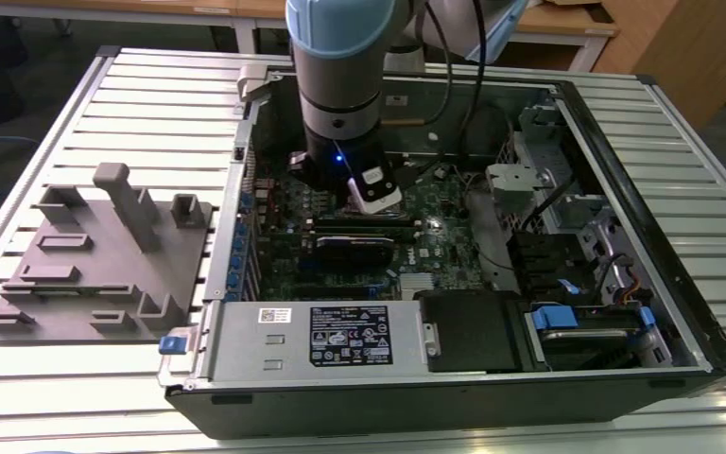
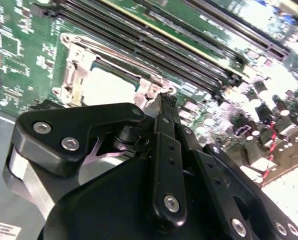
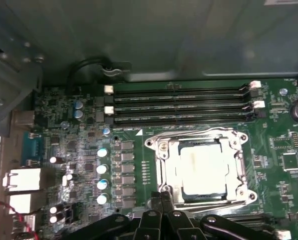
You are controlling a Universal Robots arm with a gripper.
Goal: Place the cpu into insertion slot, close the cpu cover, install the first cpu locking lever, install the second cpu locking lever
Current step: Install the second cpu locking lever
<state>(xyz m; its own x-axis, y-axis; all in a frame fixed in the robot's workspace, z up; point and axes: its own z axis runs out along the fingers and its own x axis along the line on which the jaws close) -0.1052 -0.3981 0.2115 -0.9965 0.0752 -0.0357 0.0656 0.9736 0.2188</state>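
In the first wrist view, the dull silver square cpu (image 3: 202, 170) sits under the closed silvery frame cover (image 3: 198, 167); black fingers (image 3: 161, 200) together at its edge suggest lever work.

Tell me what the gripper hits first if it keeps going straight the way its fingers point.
Most likely the cpu cover: the gripper points at the frame's edge, over the cpu seated in the insertion slot. Depth is unclear, so contact could already exist.
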